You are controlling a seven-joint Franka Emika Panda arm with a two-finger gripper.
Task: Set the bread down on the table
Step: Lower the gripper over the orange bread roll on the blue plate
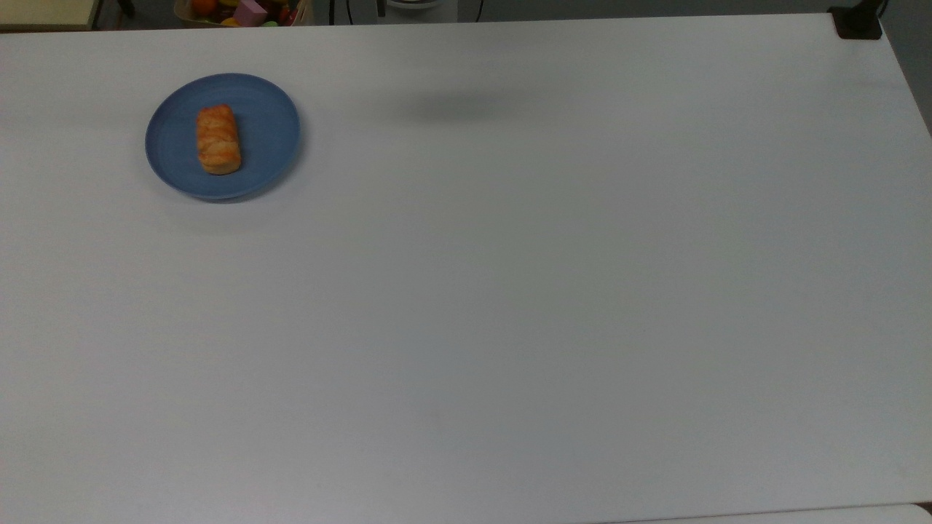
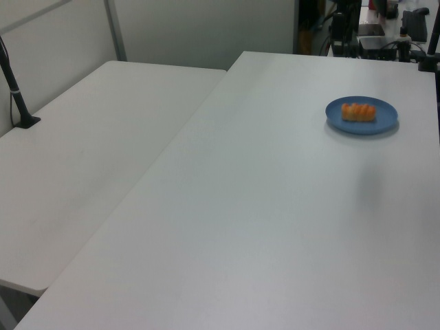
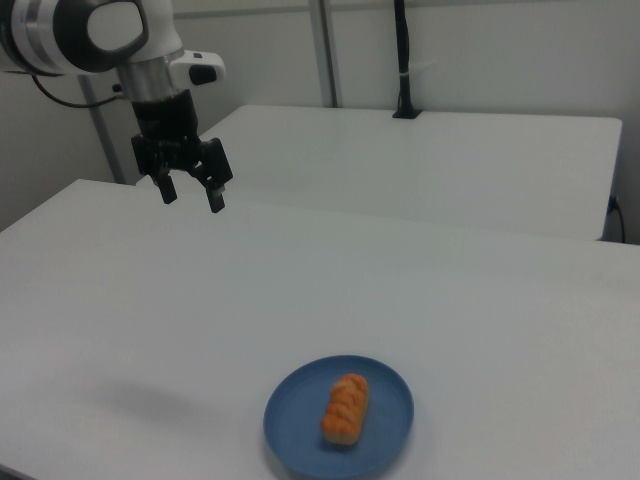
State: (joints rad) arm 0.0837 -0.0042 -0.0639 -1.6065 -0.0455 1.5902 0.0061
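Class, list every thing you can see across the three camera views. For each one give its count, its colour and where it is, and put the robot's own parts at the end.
bread: one, golden-orange, lying on the blue plate.
blue plate: one, blue, on the table near the top view's upper left.
table: one, white, carrying the plate.
second table: one, white, butted against the first on the left view's left.
black post: one, black, standing on the second table.
box of coloured items: one, mixed colours, beyond the table's far edge in the top view.
gripper: one, black, open, held in the air above the table, away from the plate.
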